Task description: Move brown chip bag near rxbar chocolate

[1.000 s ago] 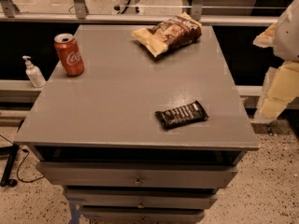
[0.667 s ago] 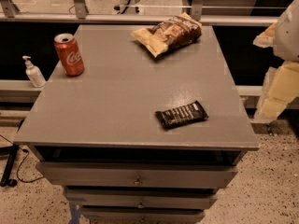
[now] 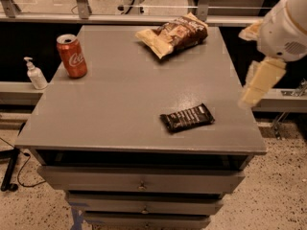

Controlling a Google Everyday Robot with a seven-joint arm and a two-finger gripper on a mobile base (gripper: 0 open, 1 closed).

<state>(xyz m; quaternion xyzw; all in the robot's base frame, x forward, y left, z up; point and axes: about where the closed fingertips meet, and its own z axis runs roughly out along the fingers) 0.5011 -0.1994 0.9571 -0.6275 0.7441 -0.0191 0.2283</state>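
The brown chip bag (image 3: 174,33) lies at the far edge of the grey table top (image 3: 110,104), right of centre, its cream end pointing front-left. The rxbar chocolate (image 3: 187,118) is a small black bar lying flat near the front right of the table. My gripper (image 3: 254,87) hangs from the white arm (image 3: 287,25) at the table's right edge. It is above the surface, to the right of the bar and well in front of the bag. It holds nothing that I can see.
A red cola can (image 3: 72,55) stands at the table's far left. A white pump bottle (image 3: 35,74) sits on a ledge left of the table. Drawers (image 3: 141,181) lie below the table top. A railing (image 3: 144,13) runs behind it.
The arm and gripper have moved left, toward the table's right edge. The bag, bar and can have not moved.
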